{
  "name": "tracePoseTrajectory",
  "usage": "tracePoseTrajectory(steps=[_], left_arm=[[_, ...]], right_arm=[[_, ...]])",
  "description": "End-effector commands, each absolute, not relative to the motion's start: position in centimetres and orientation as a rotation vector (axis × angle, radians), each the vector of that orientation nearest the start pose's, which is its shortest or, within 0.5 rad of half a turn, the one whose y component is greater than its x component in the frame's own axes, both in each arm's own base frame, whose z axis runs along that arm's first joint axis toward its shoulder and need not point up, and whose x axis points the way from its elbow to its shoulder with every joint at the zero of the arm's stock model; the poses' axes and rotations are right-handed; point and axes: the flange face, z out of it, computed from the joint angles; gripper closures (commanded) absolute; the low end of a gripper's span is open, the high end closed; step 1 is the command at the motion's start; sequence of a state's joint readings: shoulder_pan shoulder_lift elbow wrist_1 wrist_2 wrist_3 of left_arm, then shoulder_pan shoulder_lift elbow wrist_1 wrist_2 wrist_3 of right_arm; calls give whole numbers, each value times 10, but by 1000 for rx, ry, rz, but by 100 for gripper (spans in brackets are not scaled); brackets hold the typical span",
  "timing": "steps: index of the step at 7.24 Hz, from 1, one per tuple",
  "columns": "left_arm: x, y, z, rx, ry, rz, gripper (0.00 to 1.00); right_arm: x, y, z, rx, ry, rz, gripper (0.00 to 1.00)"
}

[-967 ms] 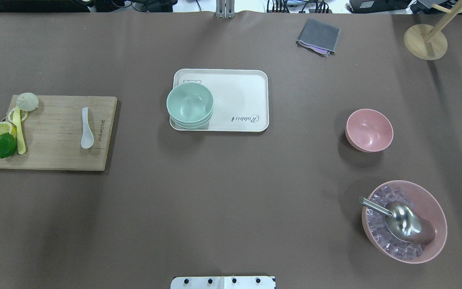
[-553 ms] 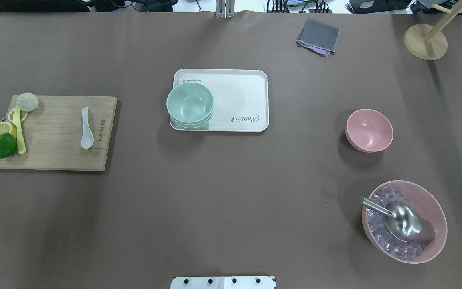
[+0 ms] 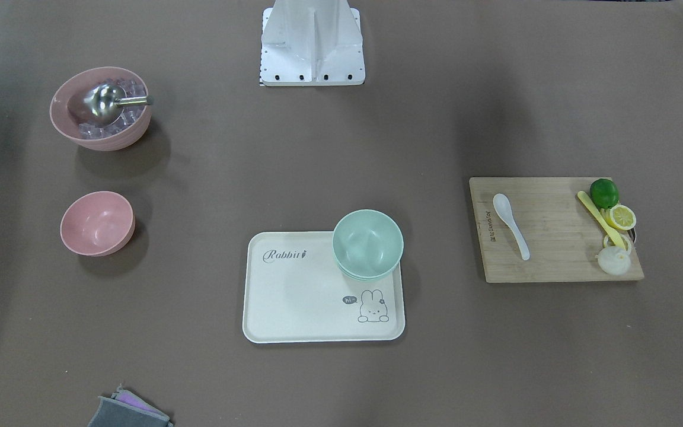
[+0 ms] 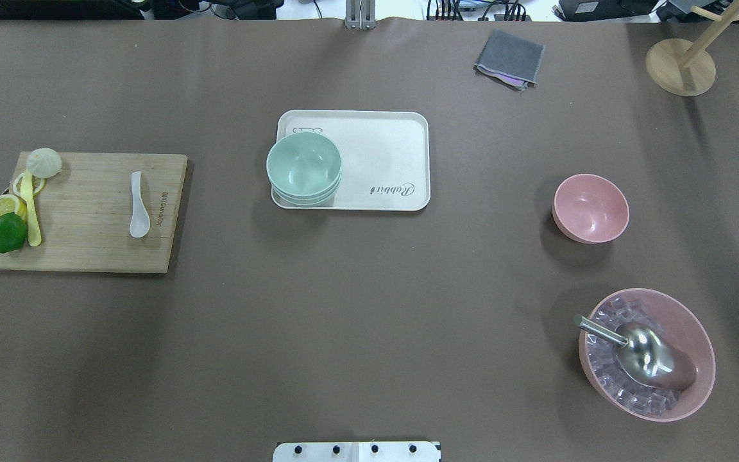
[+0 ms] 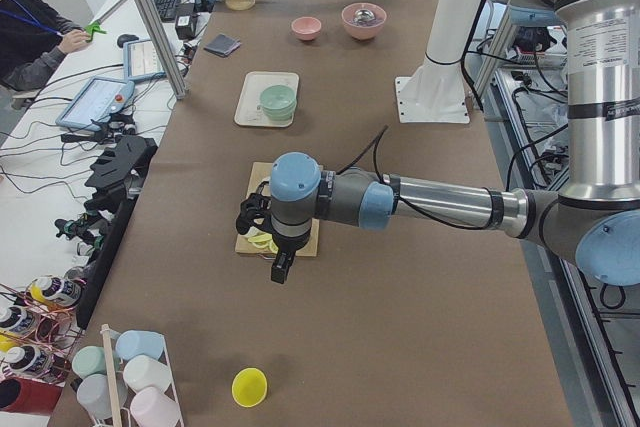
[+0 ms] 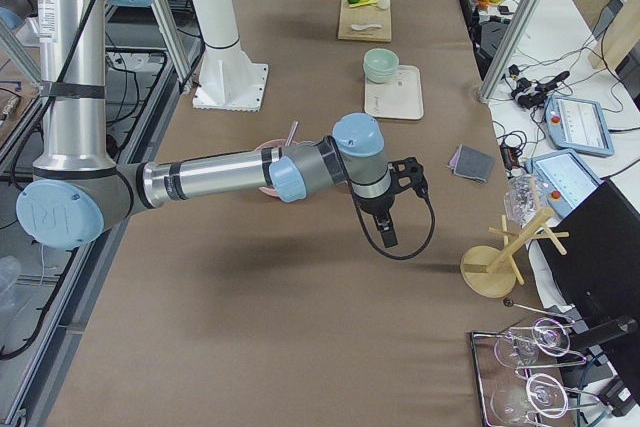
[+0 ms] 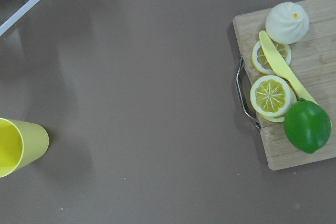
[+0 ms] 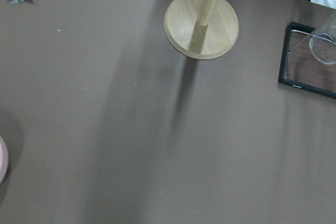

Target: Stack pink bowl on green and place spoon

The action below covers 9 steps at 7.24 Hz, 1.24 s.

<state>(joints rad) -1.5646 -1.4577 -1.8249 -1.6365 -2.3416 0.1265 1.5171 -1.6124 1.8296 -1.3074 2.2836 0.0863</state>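
The small pink bowl stands empty on the table's right side; it also shows in the front view. A stack of green bowls sits on the left end of a white tray. A white spoon lies on a wooden cutting board at the left. My left gripper hangs over the table just beyond the board's outer end. My right gripper hangs beyond the pink bowl, towards a wooden stand. Both show only in side views, so I cannot tell whether they are open or shut.
A large pink bowl holds ice cubes and a metal scoop at the near right. A lime, lemon slices, a yellow knife and a bun lie on the board. A grey cloth, a wooden stand and a yellow cup stand further out.
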Motion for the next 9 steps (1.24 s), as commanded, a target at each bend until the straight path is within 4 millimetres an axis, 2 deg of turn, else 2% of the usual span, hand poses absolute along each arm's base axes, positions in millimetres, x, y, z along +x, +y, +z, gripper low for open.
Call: tracePoseTrajectory(steps=[1,2,3,4,5,7,9], left_arm=[[-61,-481,537,431,737,278,2],[-64,-510,523,577,665,315,2],[-65,-524,535,563,659,271,2],[-65,-514,538,574,659,273,2],[-65,-513,550,580,659,276,2],[-63,-507,558,571,676,280,2],[-63,-499,564,575,677,278,2]], right_arm=[[37,-502,497,442,-777,-141,0],[33,-501,496,413,-826,-107,0],[17,-498,498,369,-865,-93,0],[-7,-498,503,334,-873,-124,0],[-30,-497,503,309,-882,-158,0],[-102,-489,499,211,-903,-136,1],[-192,-473,490,232,-888,-13,1]])
